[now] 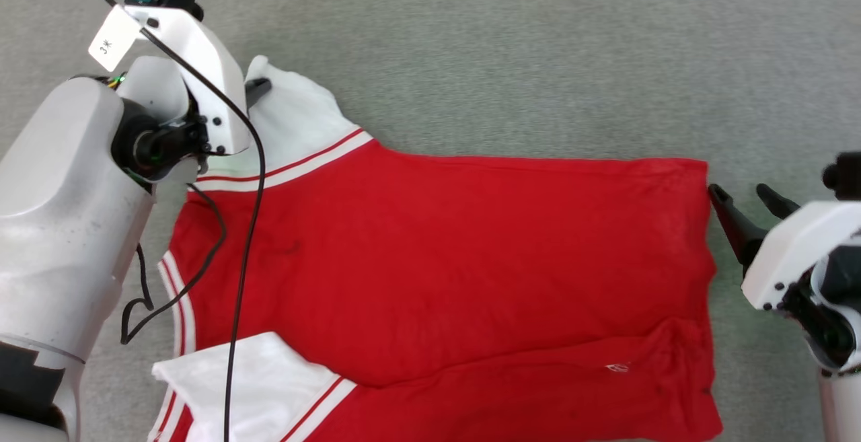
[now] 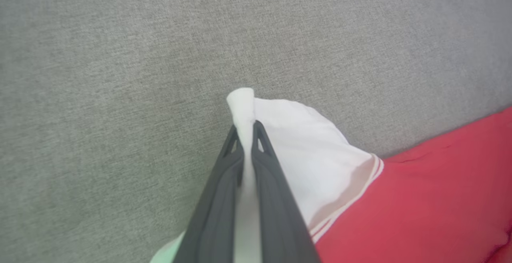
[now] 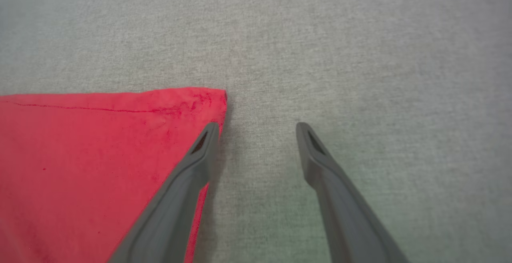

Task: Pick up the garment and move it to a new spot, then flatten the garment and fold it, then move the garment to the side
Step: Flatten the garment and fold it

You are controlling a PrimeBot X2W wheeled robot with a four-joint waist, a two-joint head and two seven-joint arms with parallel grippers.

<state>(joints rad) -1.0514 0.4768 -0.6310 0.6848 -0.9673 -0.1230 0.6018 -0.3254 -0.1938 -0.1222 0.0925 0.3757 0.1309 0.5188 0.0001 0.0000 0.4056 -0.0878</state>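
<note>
The garment, a red shirt with white sleeves and striped trim, lies spread on the grey cloth surface, plain red side up. My left gripper is shut on the far white sleeve, pinching a fold of it between its fingers. In the head view that sleeve sticks out from under the left wrist. My right gripper stands open just off the garment's far right corner, with its left finger over the red hem. In the head view the right gripper sits beside the hem.
The near white sleeve lies folded over at the lower left. A black cable hangs from the left arm across the shirt. Grey cloth surface stretches beyond the garment on the far and right sides.
</note>
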